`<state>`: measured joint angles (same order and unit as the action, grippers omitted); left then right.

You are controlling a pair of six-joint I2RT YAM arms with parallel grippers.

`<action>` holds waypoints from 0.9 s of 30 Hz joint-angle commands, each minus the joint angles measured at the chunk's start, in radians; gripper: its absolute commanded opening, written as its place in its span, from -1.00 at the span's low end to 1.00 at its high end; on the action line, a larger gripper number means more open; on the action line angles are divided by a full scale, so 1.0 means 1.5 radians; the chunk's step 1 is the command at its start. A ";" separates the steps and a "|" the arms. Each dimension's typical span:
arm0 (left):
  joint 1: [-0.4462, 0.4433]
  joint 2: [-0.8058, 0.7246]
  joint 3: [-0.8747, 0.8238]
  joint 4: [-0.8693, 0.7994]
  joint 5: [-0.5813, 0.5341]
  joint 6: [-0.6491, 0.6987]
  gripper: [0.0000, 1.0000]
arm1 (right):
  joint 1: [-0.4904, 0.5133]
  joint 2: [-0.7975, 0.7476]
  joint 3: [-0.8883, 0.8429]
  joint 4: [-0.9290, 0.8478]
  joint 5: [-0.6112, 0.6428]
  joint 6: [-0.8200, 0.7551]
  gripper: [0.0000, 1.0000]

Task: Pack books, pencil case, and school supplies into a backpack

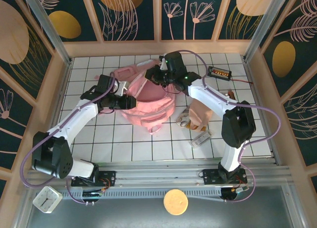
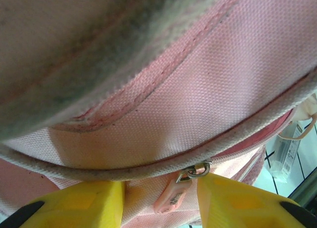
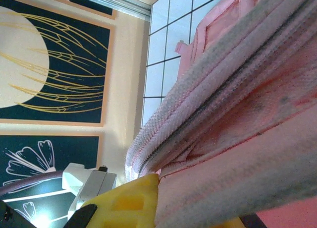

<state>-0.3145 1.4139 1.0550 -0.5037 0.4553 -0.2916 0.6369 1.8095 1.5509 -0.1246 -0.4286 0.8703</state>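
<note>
The pink backpack lies in the middle of the tiled table with its mouth pulled wide. My left gripper is at its left rim. In the left wrist view its yellow fingers are closing on a fold of pink fabric with the zipper pull between them. My right gripper is shut on the far rim, and the zipper edge is pinched between its pads. The beige pencil case lies right of the bag, under the right arm. A small whitish block lies nearer me. The books are hidden.
A black gadget with orange digits and a red wire sits at the back right. Wooden walls close in the table on three sides. A white clock and a yellow disc lie below the front rail.
</note>
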 commanded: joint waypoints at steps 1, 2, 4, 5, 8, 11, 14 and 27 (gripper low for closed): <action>-0.006 0.015 0.029 -0.003 0.002 0.022 -0.19 | 0.015 -0.009 0.048 0.079 -0.007 -0.007 -1.00; -0.009 0.019 0.031 -0.006 -0.001 0.024 -0.22 | 0.016 -0.009 0.051 0.078 -0.007 -0.008 -1.00; -0.016 0.025 0.035 -0.015 -0.012 0.029 -0.25 | 0.016 -0.005 0.057 0.077 -0.007 -0.008 -1.00; -0.020 0.026 0.035 -0.018 -0.019 0.033 -0.25 | 0.016 -0.003 0.060 0.077 -0.007 -0.008 -1.00; -0.025 0.026 0.027 -0.019 -0.034 0.035 -0.28 | 0.019 0.003 0.070 0.076 -0.008 -0.008 -1.00; -0.029 0.027 0.017 -0.006 -0.025 0.025 -0.29 | 0.024 0.008 0.077 0.078 -0.007 -0.006 -1.00; -0.035 0.028 0.015 0.001 -0.030 0.016 -0.43 | 0.028 0.013 0.082 0.076 -0.007 -0.005 -1.00; -0.035 0.011 0.034 -0.074 -0.078 0.036 -1.00 | 0.025 -0.013 0.049 0.035 0.011 -0.049 -1.00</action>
<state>-0.3607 1.4517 1.0763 -0.5446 0.3763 -0.2630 0.6575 1.8359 1.5951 -0.1570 -0.4068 0.8520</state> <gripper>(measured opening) 0.058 0.094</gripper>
